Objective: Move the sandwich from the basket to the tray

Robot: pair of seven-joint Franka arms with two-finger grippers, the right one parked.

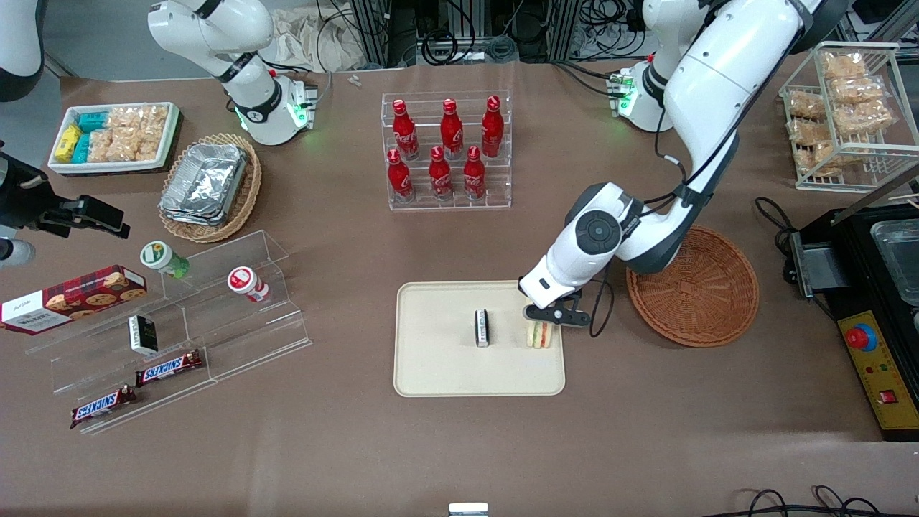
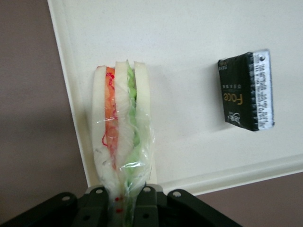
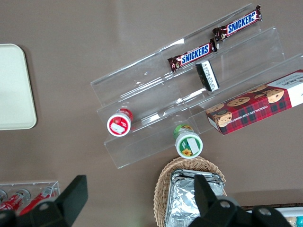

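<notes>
The tray (image 1: 431, 366) lies on the table nearer the front camera than the bottle rack (image 1: 447, 151). On the tray, at its edge toward the working arm's end of the table, stands the sandwich (image 1: 539, 334), a wrapped wedge set on edge with orange and green layers between pale bread. The gripper (image 1: 551, 314) sits just above the sandwich, on the side away from the front camera, its fingers (image 2: 144, 201) closed on the wedge's narrow wrapped end; whether the sandwich rests fully on the tray or hangs slightly above it cannot be told. A small dark packet (image 1: 482, 328) stands near the tray's middle, apart from the sandwich. The basket (image 1: 693, 286) sits beside the tray toward the working arm's end, partly covered by the arm. The bottle rack, holding red bottles, stands farther from the camera than the tray.
</notes>
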